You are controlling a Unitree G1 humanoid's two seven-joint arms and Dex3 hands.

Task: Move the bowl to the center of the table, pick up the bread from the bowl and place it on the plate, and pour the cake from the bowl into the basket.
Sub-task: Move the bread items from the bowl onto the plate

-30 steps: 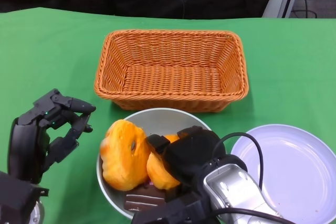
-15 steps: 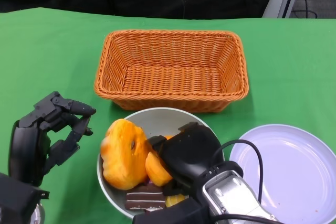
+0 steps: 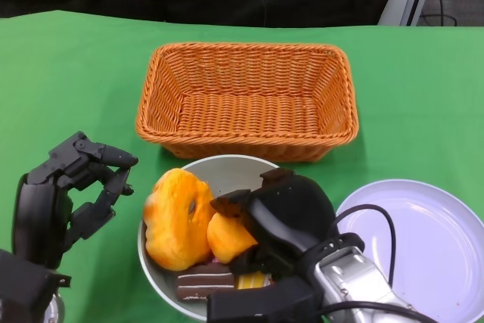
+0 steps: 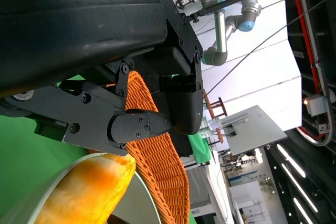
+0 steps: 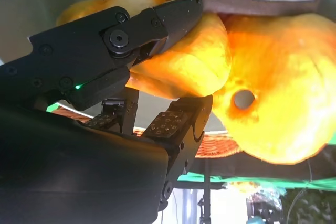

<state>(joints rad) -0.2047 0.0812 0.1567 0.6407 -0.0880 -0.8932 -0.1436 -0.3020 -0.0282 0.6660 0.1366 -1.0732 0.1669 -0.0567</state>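
Bowl: the round grey metal bowl sits on the green tablecloth at the near middle of the table, just in front of the basket and left of the plate.
Bread: two orange-yellow glazed bread rolls lie in the bowl. The larger roll leans at the bowl's left side; the smaller roll is beside it to the right, toward the bowl's middle.
Cake: a brown chocolate cake slice with a pale cream stripe lies at the near edge of the bowl, under the rolls; a yellow piece just right of it is too hidden to name.
Right hand: the black right hand reaches into the bowl from the near right, and its fingers are clamped on the smaller roll, one above and others below, as the right wrist view shows.
Left hand: the black left hand hovers over the cloth just left of the bowl, fingers curled and closed together, with nothing in them.
Basket: the rectangular orange woven wicker basket stands at the far middle of the table.
Plate: the round pale lilac plate lies at the near right, next to the bowl.
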